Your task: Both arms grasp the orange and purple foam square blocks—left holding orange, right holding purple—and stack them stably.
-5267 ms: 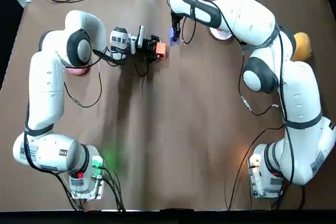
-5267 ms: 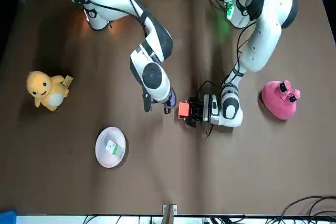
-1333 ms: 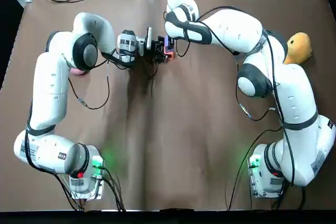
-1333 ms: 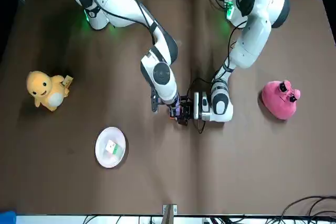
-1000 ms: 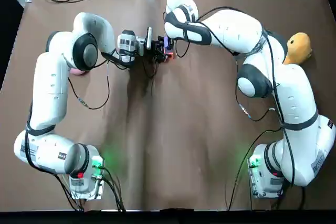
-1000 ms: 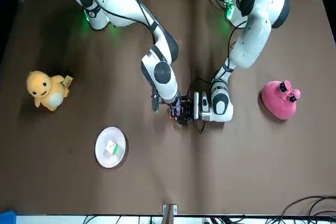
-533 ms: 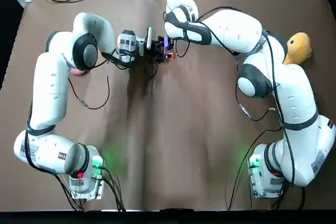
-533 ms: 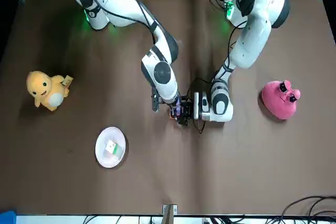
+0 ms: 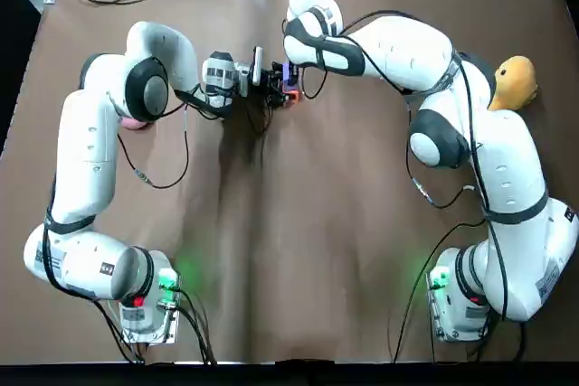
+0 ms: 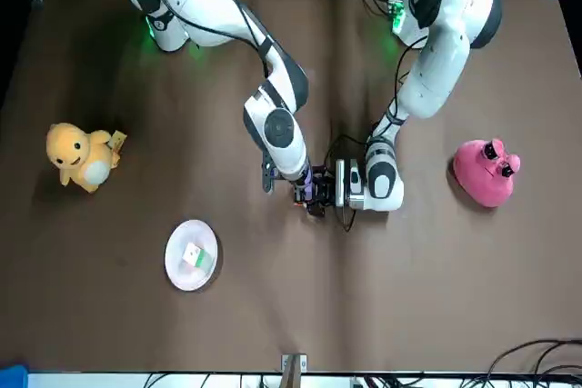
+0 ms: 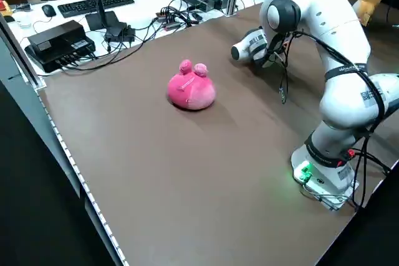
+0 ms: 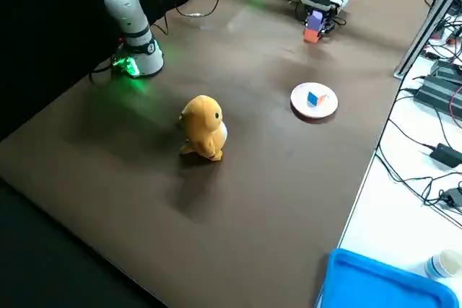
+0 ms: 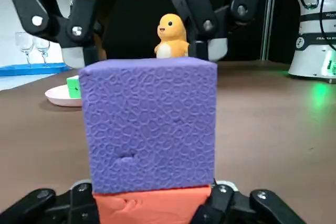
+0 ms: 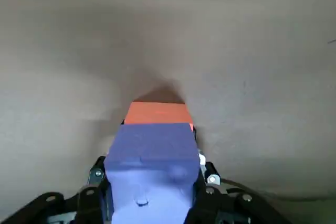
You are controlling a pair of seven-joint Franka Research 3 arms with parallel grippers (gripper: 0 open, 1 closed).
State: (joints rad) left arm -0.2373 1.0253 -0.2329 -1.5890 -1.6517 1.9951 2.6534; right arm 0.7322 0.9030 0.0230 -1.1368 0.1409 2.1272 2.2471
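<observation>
Note left pincer (image 13: 152,199) clamped on orange block (image 13: 152,207), right pincer (image 14: 153,178) clamped on purple block (image 13: 149,124); purple seated on orange, low toward far side of table (image 9: 317,223). Treat as light, soft, compressible foam: grip flat opposite faces lightly to avoid squashing or tilting.

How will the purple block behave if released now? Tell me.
The purple block looks like pitted foam, so probably light and squashy. It sits flat on the orange block, so likely stays put when the right pincer opens.
</observation>
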